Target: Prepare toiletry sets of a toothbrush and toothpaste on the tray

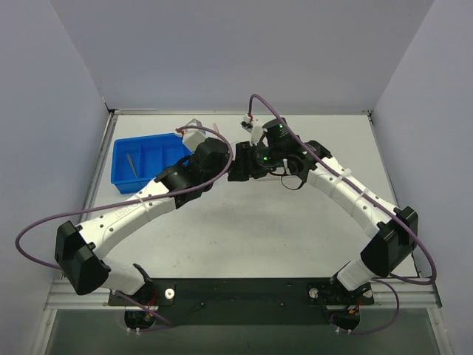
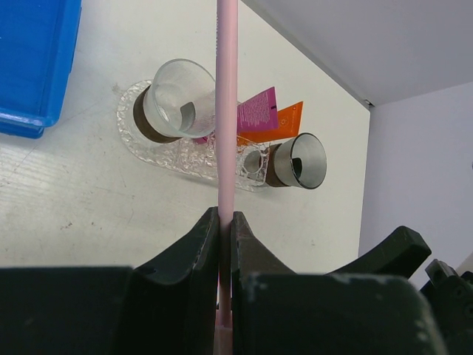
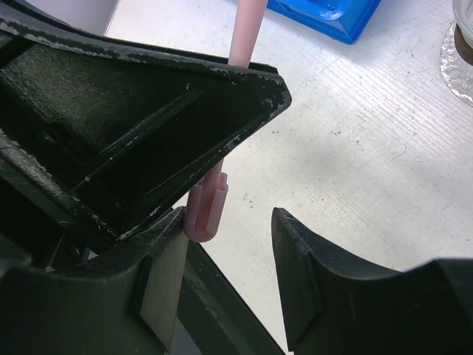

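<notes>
My left gripper (image 2: 226, 216) is shut on a thin pale pink toothbrush (image 2: 226, 111), which stands up out of the jaws. Beyond it lies the clear bumpy tray (image 2: 185, 155), with a pink toothpaste tube (image 2: 257, 111) and an orange toothpaste tube (image 2: 287, 122) leaning on it. My right gripper (image 3: 229, 218) is open. The toothbrush's head end (image 3: 207, 207) hangs between its fingers, touching the left finger pad. In the top view the two grippers, left (image 1: 216, 148) and right (image 1: 236, 168), meet mid-table. A whitish-grey toothbrush (image 1: 131, 164) lies in the blue bin.
The blue bin (image 1: 122, 181) sits at the far left and shows in the left wrist view (image 2: 29, 122). Two clear cups with brown bands, one (image 2: 174, 103) and the other (image 2: 295, 161), rest at the tray's ends. Grey walls enclose the table.
</notes>
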Action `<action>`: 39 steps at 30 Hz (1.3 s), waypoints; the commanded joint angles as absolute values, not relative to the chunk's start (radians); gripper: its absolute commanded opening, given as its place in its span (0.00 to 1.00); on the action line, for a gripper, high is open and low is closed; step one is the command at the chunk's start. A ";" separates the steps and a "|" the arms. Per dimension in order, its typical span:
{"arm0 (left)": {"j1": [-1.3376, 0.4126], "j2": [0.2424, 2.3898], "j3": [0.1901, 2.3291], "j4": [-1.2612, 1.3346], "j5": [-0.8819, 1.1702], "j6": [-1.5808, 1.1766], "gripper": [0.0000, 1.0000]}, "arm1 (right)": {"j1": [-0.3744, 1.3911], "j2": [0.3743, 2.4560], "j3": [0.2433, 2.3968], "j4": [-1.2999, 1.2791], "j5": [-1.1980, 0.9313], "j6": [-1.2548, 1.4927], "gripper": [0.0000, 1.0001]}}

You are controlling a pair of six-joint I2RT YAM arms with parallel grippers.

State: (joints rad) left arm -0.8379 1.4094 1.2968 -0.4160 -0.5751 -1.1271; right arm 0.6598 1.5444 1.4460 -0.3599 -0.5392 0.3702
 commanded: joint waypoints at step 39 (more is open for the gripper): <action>-0.896 1.367 1.284 -0.400 -0.514 -1.250 0.38 | 0.640 1.430 1.367 -0.184 -0.463 0.347 0.00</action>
State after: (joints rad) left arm -0.8703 1.3933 1.2804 -0.4068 -0.5404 -1.2175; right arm 0.6537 1.4712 1.3651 -0.2714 -0.4812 0.3607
